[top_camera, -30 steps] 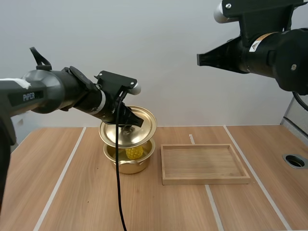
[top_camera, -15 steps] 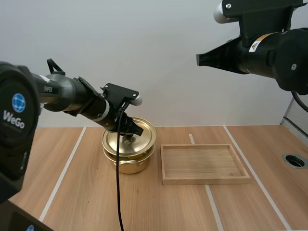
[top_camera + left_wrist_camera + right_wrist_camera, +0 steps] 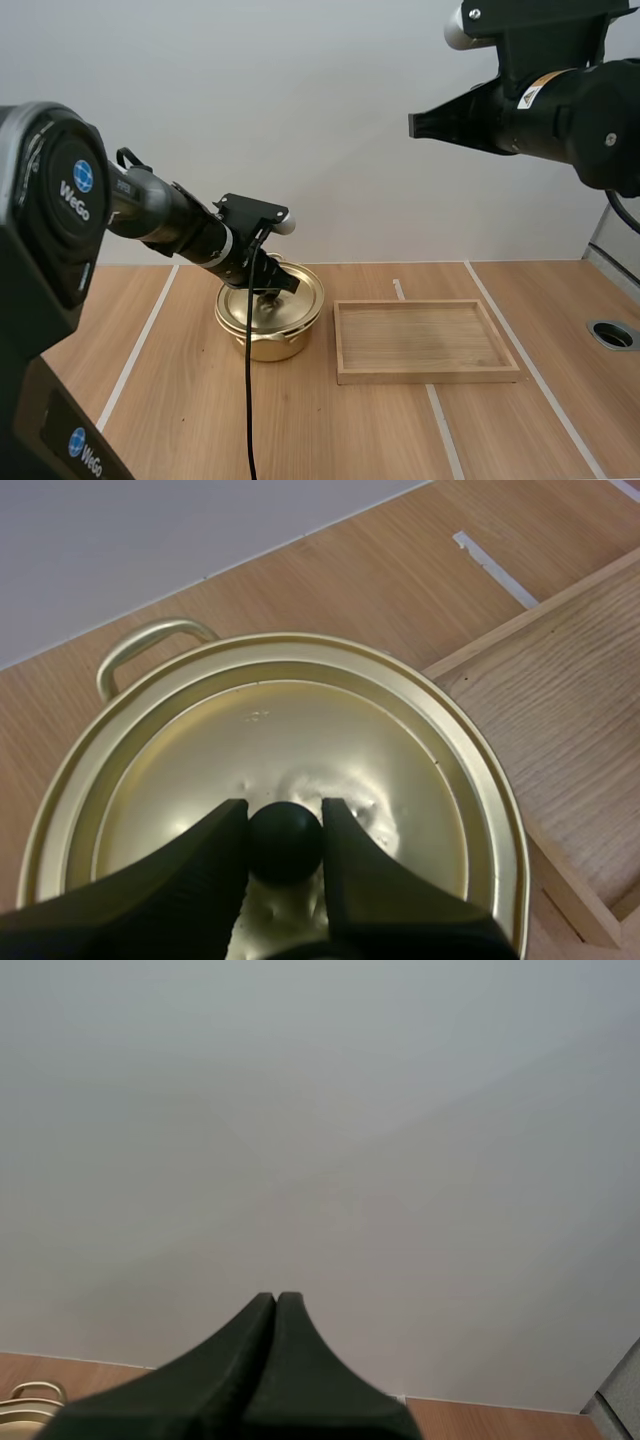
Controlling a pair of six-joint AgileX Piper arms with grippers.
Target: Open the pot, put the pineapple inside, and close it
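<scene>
High view: gold pot [image 3: 268,343] on the tabletop [image 3: 330,430], just beside the wooden tray [image 3: 425,340]. Lid [image 3: 295,290] sits on the pot and looks level. Left gripper [image 3: 268,290] is down at the lid centre. Right gripper [image 3: 415,124] is high up, well apart. Pineapple is hidden, presumably under the lid.

Left wrist view: fingers [image 3: 205,850] pinch the round black knob [image 3: 285,842] from both sides. The lid is likely thin, stiff metal: light, glossy, slippery at the rim. The knob is the only sound hold, though being round it may swivel.

Right wrist view: the right gripper's fingers are pressed together as one wedge, holding nothing.
</scene>
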